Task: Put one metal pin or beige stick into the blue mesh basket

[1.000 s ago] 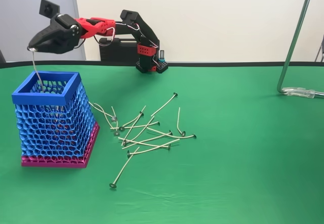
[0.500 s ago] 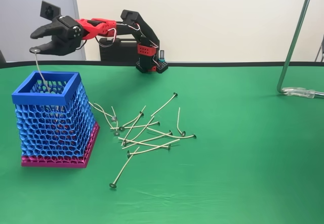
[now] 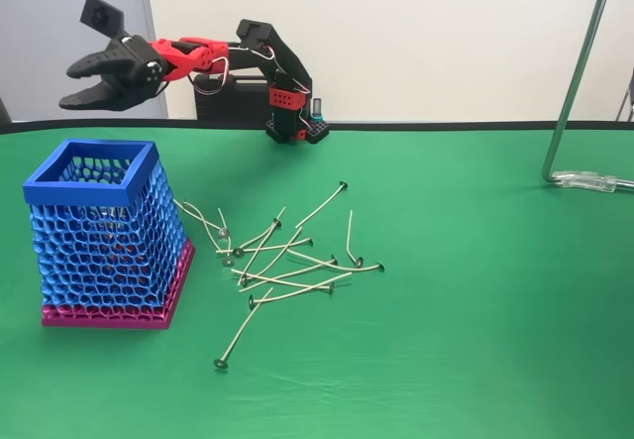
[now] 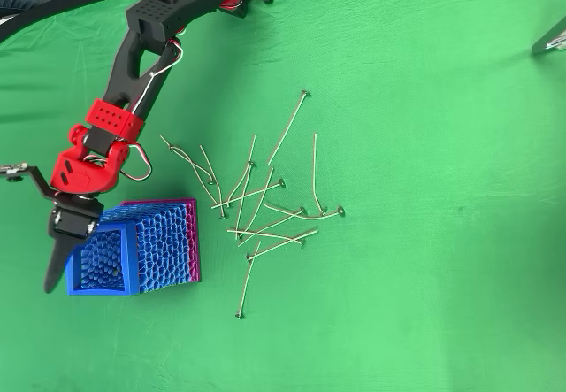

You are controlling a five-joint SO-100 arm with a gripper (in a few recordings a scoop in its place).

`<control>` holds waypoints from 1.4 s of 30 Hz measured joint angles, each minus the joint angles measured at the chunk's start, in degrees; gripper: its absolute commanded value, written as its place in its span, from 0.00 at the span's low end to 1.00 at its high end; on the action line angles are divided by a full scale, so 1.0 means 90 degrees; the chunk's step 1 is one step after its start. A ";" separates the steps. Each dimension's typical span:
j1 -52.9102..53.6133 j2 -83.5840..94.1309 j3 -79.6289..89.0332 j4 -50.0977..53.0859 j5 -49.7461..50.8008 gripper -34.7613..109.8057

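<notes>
Several pins [image 3: 287, 261] lie scattered mid-frame on the green table [image 3: 475, 290] in your fixed view, just right of the blue mesh basket [image 3: 99, 231] at left; your gripper [image 3: 81, 84] hangs above it at upper left, jaws spread wide, empty. Overhead, the gripper [image 4: 55, 264] overlaps the basket's [image 4: 133, 250] left rim at lower left.

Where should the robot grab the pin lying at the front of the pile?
Probably the middle of its thin shaft. The pin lies flat on the cloth, its thin end touching the pile, its flat round head nearest the front edge. Come straight down from above with the open gripper, fingers either side of the shaft.
</notes>
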 measured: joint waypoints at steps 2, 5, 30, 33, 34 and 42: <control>-0.0059 0.0059 0.0127 -0.0107 -0.0332 0.42; -0.0107 0.0547 0.0527 -0.0137 -0.0391 0.41; -0.1318 0.7285 0.7920 0.0273 0.1836 0.29; -0.1484 0.7930 0.8711 0.0273 0.1963 0.28; -0.1504 0.8135 0.8867 0.0273 0.1992 0.27; -0.1963 0.9990 1.0879 0.0518 0.2314 0.24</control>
